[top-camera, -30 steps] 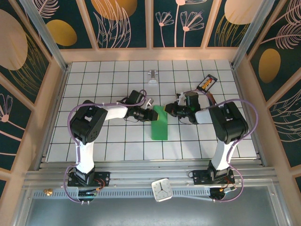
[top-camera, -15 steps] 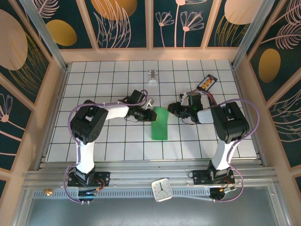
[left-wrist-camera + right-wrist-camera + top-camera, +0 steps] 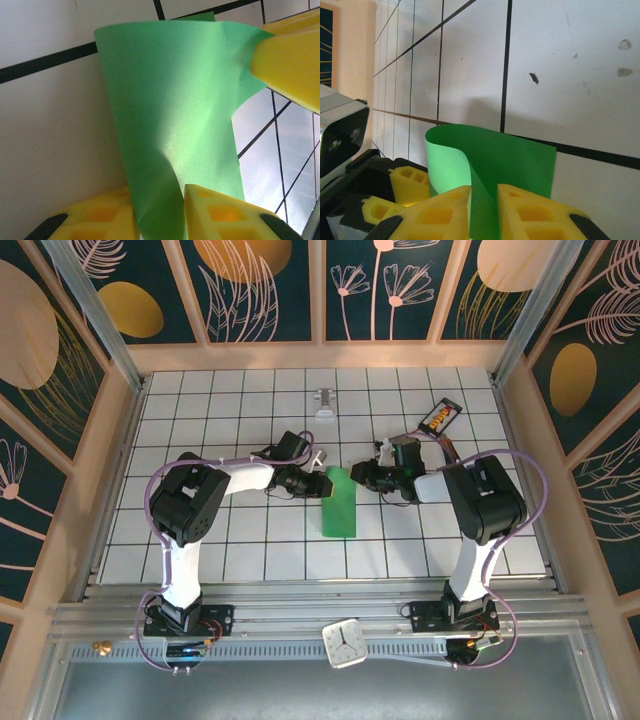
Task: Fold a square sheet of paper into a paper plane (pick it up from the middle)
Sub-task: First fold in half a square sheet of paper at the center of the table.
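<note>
The square sheet of paper point(image 3: 339, 508) is bright green and lies folded into a long narrow strip at the table's middle, its far end lifted and curled. My left gripper point(image 3: 317, 483) comes at that far end from the left and is closing on it. In the left wrist view the sheet point(image 3: 170, 115) runs down between the yellow fingers point(image 3: 220, 210) of this gripper point(image 3: 156, 191). My right gripper point(image 3: 362, 477) comes from the right and is part open around the same end. In the right wrist view a fold of the sheet point(image 3: 515, 160) sits loose between this gripper's open fingers.
A dark and orange tool point(image 3: 441, 415) lies at the back right near the right arm's cable. A small grey-white object point(image 3: 324, 405) stands at the back centre. A white clock point(image 3: 346, 643) sits on the front rail. Wooden frame walls close in the white grid table point(image 3: 200, 430).
The right gripper drew slightly right, then came back onto the sheet's far end. The left jaws closed in on the sheet. The lifted end curled a little more.
</note>
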Tool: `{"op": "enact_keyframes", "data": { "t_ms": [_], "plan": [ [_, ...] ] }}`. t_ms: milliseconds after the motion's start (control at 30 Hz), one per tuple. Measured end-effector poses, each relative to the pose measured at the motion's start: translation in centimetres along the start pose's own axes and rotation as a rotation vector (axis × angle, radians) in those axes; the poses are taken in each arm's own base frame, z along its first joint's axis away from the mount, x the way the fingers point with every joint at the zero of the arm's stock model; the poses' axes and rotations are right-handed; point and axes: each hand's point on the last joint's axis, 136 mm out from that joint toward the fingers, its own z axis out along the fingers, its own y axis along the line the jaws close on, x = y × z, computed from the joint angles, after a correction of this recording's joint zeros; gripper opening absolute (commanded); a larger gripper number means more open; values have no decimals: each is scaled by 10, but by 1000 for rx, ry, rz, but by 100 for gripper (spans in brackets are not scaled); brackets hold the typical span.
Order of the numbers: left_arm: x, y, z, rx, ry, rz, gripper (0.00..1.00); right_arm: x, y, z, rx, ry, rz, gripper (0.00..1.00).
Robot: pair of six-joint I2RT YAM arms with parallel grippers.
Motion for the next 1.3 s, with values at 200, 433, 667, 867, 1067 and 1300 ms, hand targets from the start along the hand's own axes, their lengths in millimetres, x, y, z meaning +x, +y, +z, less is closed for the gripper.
{"op": "enact_keyframes", "data": {
  "t_ms": [200, 433, 667, 867, 1067, 1300],
  "plan": [
    [0, 2, 1, -9, -4, 2, 26, -9, 2, 9, 2, -6, -18, 18],
    [0, 3, 1, -48, -16, 10, 25, -10, -3, 15, 35, 5, -34, 23],
    [0, 3, 2, -78, -31, -7, 26, -18, -8, 14, 79, -10, -61, 30],
    [0, 4, 1, -86, -49, -34, 25, -30, -15, 0, 129, -47, -76, 31],
    [0, 5, 1, -88, -67, -50, 24, -39, -9, -16, 161, -93, -115, 30],
    [0, 5, 1, -87, -71, -55, 24, -29, -18, -19, 191, -77, -100, 30]
  ]
}}
